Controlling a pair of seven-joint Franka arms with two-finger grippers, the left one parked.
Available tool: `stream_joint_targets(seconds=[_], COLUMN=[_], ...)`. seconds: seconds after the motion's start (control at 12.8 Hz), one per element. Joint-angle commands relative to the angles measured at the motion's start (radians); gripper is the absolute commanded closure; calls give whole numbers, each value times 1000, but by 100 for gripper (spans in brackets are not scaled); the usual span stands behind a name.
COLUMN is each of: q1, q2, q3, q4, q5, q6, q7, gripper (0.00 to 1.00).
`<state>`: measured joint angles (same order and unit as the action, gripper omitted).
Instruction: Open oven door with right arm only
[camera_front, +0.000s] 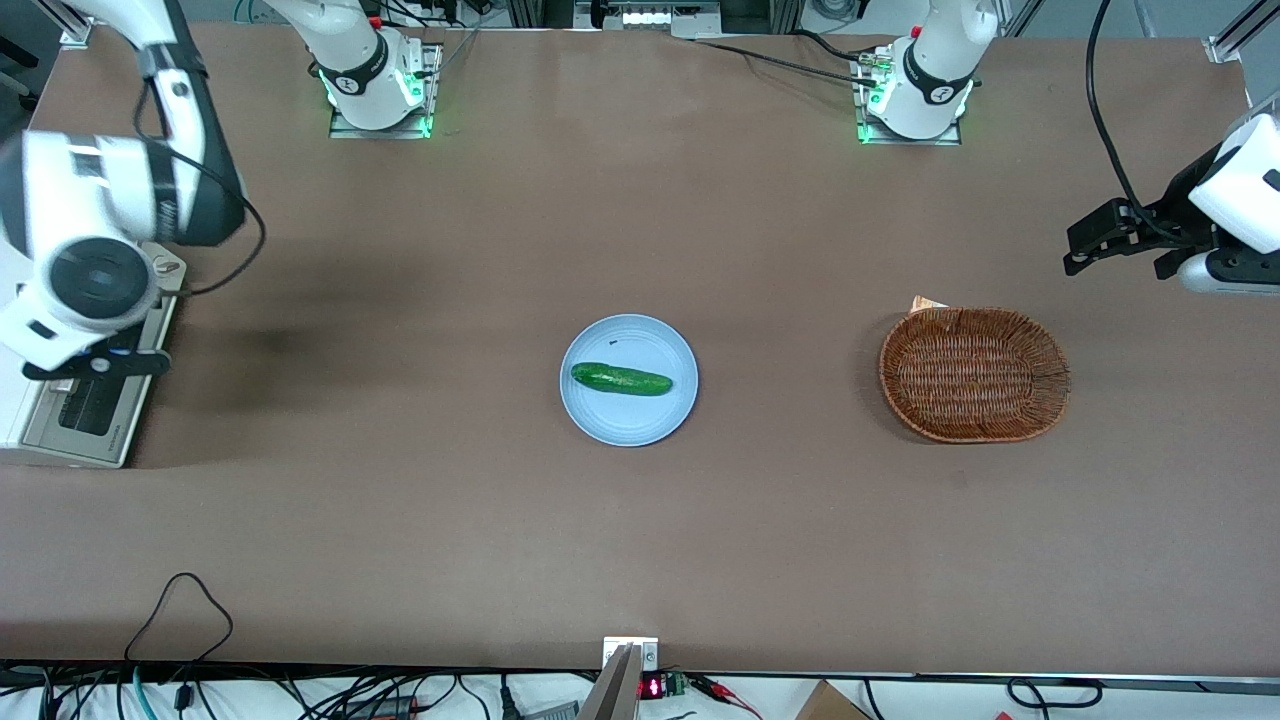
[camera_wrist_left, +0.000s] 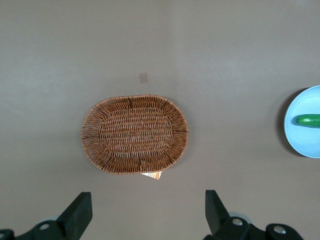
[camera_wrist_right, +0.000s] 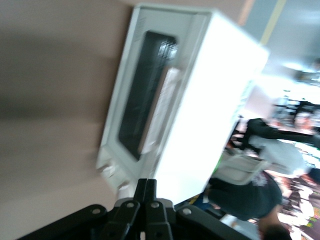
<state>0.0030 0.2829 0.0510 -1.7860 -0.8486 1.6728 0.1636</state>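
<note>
The small white toaster oven (camera_wrist_right: 215, 100) stands at the working arm's end of the table. Its oven door (camera_wrist_right: 145, 95), a silver-grey frame around a dark window with a pale bar handle (camera_wrist_right: 161, 107), lies flat against the oven body. From the front, the door (camera_front: 85, 415) shows partly under the right arm (camera_front: 95, 230). My gripper (camera_wrist_right: 147, 186) hangs above the oven's front, apart from the door, with its two black fingers pressed together and nothing between them. In the front view the gripper (camera_front: 105, 362) sits over the door's upper edge.
A light blue plate (camera_front: 628, 425) holding a green cucumber (camera_front: 620, 379) sits mid-table. A brown wicker basket (camera_front: 975, 373) lies toward the parked arm's end. A black cable (camera_front: 180, 600) loops near the table's front edge.
</note>
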Motion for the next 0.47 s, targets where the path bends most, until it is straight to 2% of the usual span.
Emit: stream_joint_targets(seconds=[0.0, 0.08, 0.23, 0.39], q1=[0, -1, -1, 0], q2=[27, 60, 100, 110], q3=[3, 3, 3, 1], q4=[-62, -62, -62, -70], q5=[-169, -237, -312, -337], q6=[67, 68, 65, 61], q7=[169, 219, 330, 387], gripper=[99, 99, 99, 99])
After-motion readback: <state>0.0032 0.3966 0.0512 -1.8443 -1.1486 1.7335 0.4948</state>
